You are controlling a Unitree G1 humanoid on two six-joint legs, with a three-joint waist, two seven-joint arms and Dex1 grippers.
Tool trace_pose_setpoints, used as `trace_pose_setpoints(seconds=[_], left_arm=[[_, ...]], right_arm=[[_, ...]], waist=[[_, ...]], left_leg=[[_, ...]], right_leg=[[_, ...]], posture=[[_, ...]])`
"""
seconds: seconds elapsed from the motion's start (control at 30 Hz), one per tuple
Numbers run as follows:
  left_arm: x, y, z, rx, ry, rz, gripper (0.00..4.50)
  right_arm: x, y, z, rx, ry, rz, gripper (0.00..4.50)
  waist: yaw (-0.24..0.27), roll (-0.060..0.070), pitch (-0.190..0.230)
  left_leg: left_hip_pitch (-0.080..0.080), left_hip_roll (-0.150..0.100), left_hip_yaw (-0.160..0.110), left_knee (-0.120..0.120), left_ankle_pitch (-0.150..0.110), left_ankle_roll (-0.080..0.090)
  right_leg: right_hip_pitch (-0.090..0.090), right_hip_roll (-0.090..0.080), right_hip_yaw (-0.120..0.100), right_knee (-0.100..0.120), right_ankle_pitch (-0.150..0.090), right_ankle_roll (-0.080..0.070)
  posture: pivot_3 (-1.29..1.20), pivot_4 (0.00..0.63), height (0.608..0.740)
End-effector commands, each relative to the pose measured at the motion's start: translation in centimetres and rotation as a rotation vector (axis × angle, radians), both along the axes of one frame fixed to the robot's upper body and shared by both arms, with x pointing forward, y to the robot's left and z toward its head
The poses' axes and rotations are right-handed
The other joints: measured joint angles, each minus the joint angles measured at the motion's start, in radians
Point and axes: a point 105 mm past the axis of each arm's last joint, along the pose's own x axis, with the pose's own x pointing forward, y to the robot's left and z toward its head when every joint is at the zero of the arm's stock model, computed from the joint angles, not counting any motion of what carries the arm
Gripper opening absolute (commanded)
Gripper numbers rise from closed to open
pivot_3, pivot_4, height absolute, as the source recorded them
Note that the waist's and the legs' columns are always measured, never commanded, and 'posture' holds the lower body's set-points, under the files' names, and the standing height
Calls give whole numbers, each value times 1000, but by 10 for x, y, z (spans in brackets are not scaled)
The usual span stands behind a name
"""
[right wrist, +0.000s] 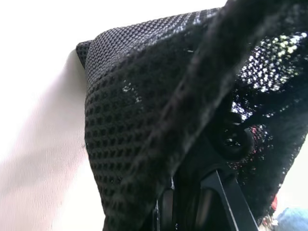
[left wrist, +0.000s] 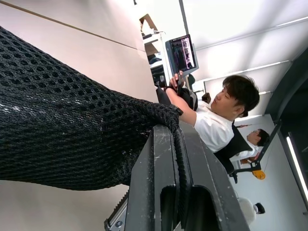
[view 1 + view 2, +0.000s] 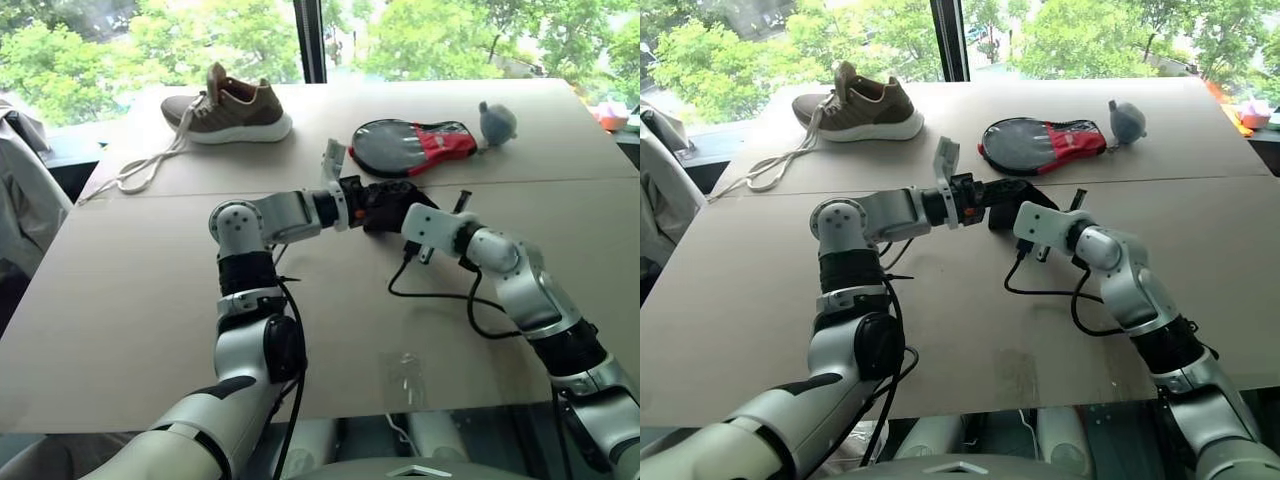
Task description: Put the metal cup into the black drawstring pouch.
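Both arms meet over the middle of the desk (image 3: 120,320), just in front of the black-and-red paddle-shaped case (image 3: 412,146). Between them hangs the black drawstring pouch (image 3: 385,203), a bunched mesh bag lifted off the desk. The left gripper (image 2: 174,144) has its fingers pressed together on an edge of the pouch, and the mesh drapes away from it. The right gripper (image 1: 192,192) comes in from the other side, its fingers closed and buried in the pouch's fabric, so both grippers pinch the same bag. The metal cup cannot be made out; whether it sits inside the pouch cannot be told. Beyond the case, toward the window, a grey-blue pear-shaped object (image 3: 496,122) touches its right end. Well to the left of the case lies a brown shoe (image 3: 228,106) with its white laces (image 3: 150,165) trailing out. In the left wrist view a person (image 2: 216,120) sits beside a monitor (image 2: 183,54).
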Motion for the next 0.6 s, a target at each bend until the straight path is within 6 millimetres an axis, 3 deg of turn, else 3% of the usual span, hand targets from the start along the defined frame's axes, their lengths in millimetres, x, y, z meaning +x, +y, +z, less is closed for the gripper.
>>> trace_pose_setpoints(seconds=[0.03,0.27,0.6], left_arm=[[-1,5,5,4,-37,12,0],[-1,6,-3,25,-27,17,0],[0,4,-4,24,-23,14,0]], right_arm=[[-10,-7,27,99,-10,15,23],[-41,-8,60,324,140,107,23],[-49,-13,85,776,369,72,23]], waist=[[-1,0,0],[1,0,0],[2,0,0]], left_leg=[[0,0,0,0,0,0],[0,0,0,0,0,0],[0,0,-1,0,0,0]], right_leg=[[0,0,0,0,0,0],[0,0,0,0,0,0],[1,0,-1,0,0,0]], posture=[[0,150,740],[0,150,740],[0,150,740]])
